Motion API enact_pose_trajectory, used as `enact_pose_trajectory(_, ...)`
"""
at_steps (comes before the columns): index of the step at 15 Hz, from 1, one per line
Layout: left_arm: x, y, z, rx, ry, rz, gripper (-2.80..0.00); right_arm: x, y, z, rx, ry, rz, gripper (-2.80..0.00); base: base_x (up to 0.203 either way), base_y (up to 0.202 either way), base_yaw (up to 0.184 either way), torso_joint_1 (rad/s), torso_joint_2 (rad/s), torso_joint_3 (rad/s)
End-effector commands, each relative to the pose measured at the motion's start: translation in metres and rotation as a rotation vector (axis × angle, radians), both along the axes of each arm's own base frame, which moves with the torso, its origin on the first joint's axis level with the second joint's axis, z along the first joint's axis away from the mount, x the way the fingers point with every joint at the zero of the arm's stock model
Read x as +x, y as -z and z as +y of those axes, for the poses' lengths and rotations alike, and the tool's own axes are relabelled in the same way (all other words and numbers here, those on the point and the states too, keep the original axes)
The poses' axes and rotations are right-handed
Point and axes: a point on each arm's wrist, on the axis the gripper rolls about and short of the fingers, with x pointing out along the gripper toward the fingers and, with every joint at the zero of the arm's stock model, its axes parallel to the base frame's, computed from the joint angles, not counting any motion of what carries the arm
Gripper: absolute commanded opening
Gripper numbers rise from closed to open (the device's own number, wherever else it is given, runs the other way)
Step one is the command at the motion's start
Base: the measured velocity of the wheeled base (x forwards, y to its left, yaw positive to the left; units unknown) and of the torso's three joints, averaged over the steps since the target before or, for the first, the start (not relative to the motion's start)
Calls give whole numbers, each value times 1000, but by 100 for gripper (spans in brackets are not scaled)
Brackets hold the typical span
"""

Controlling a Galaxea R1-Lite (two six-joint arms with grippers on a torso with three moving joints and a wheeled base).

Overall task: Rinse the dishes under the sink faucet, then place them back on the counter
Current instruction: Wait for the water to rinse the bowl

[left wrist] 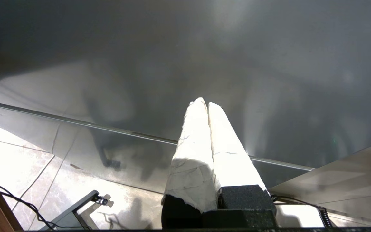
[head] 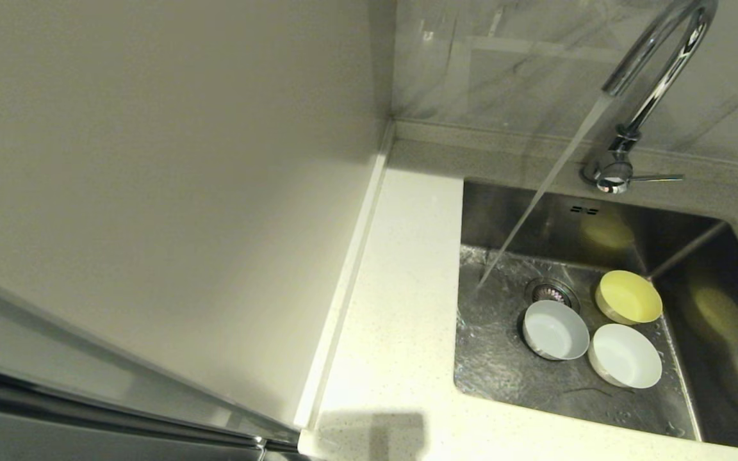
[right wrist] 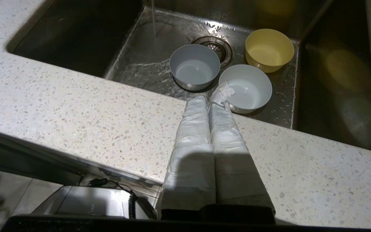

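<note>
Leftmost, the left gripper (left wrist: 207, 104) hangs low beside a cabinet front, jaws closed on nothing. Right of the speckled bench (head: 401, 307), water runs from the faucet (head: 647, 83) into the sink (head: 503, 365), where two white bowls (head: 555, 330) (head: 624, 355) and a yellow bowl (head: 628, 296) cluster by the drain. The right gripper (right wrist: 213, 96) hovers over the bench's near edge, jaws closed, empty.

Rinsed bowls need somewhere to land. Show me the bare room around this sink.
The counter between the raised edge strip and the sink is bare, as is its front strip. It is crowded by the drain strainer, where yellow bowl and white bowls cluster.
</note>
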Motion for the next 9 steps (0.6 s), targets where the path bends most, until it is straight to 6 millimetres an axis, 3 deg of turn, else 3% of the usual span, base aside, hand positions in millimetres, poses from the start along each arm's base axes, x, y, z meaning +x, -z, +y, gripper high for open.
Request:
enact_pose_trajectory(1, 0, 0, 0, -1, 0, -3, -280, 0, 0, 0, 0, 0, 2, -280, 0, 0, 0, 0, 0, 0)
enact_pose_trajectory(7, 0, 0, 0, -1, 0, -3, -280, -1, -4, 0, -108, -11, -13, -280, 0, 0, 0, 0, 0, 0)
enact_pose_trajectory(9, 0, 0, 0, -1, 0, -3, -280, -6, -34, 1, -69, -39, -68, -280, 0, 0, 0, 0, 0, 0)
